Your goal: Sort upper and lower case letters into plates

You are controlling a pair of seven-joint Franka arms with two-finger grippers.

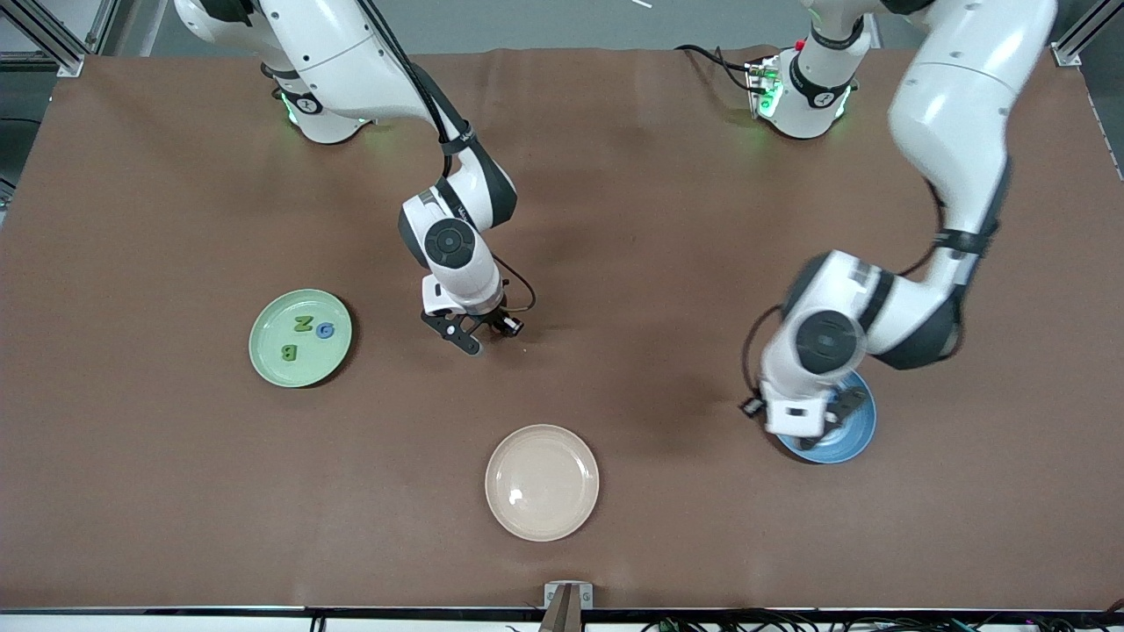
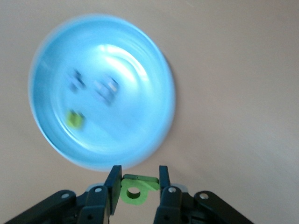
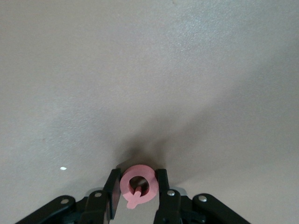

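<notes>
Both grippers pinch letters: the right gripper (image 3: 136, 187), low over the brown table (image 1: 615, 219) between the green plate (image 1: 268, 362) and the cream plate (image 1: 542, 482), clamps a pink letter (image 3: 137, 184). Over the blue plate (image 2: 140, 70) at the left arm's end, the left gripper (image 2: 137, 182) clamps a green letter (image 2: 135, 189). Three letters (image 1: 304, 336) lie in the green plate; blurred pieces (image 2: 88, 95) lie in the blue.

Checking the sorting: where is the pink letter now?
The pink letter sits clamped in the right tool, low over bare table between the green plate and the blue plate.
</notes>
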